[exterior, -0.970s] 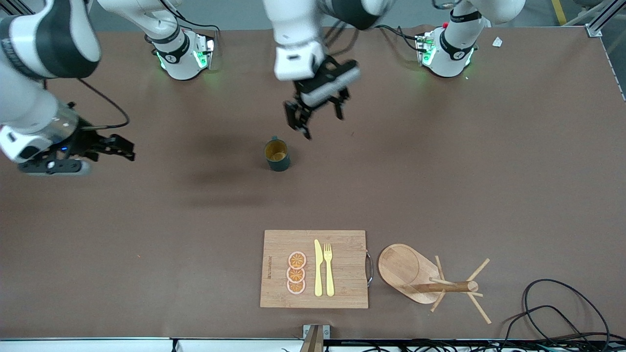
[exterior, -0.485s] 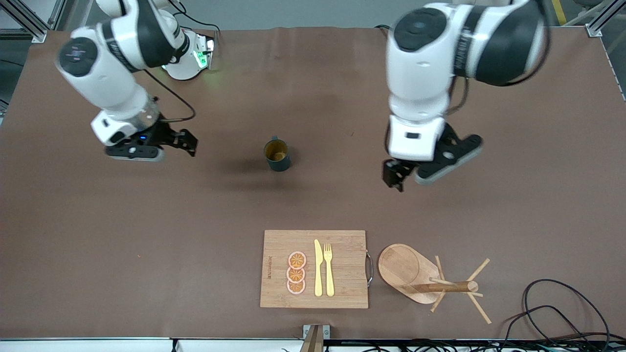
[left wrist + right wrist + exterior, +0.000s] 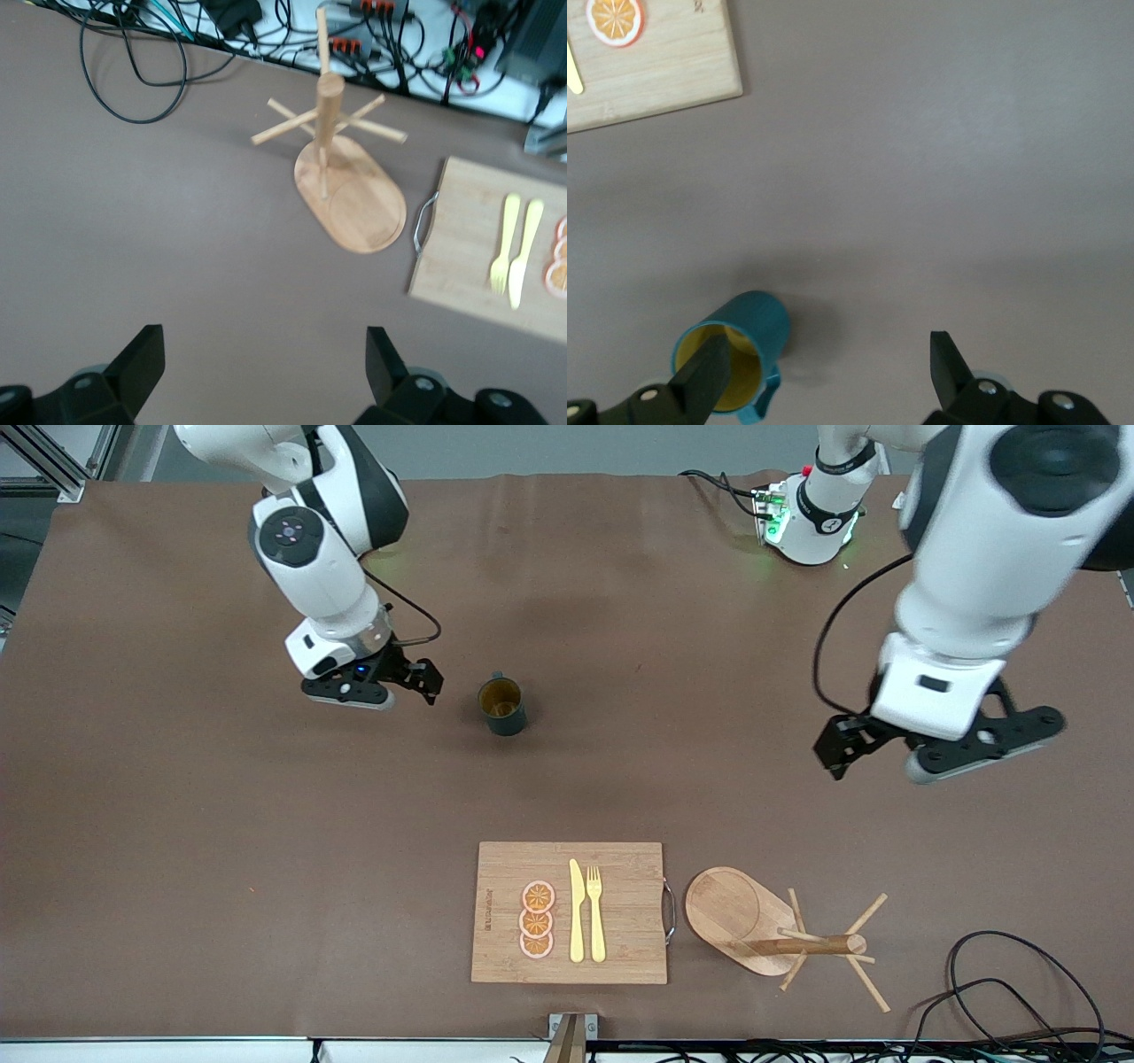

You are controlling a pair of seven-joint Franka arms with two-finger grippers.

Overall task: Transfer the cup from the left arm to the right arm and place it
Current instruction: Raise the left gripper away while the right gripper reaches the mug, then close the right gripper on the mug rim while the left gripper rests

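Observation:
The cup (image 3: 502, 706), a dark teal mug with a tan inside, stands upright on the brown table (image 3: 266, 850), near its middle. My right gripper (image 3: 423, 682) hangs open well above the height of the cup and off to its side, toward the right arm's end, with nothing between its fingers. In the right wrist view the cup (image 3: 749, 341) shows its handle next to one finger of the right gripper (image 3: 824, 372). My left gripper (image 3: 842, 755) is open and empty over bare table toward the left arm's end. The left wrist view shows the left gripper (image 3: 266, 359) with only table between its fingers.
A wooden cutting board (image 3: 620, 903) with orange slices (image 3: 537, 919), a yellow knife (image 3: 577, 911) and fork (image 3: 595, 912) lies nearer the front camera than the cup. A wooden peg stand (image 3: 753, 921) stands beside it. Black cables (image 3: 1001, 974) lie near the table's front corner.
The left arm has swung away from above the cup toward its own end of the table. The right gripper has come down and toward the cup, but is still well above it and off to its side. The cup has not moved.

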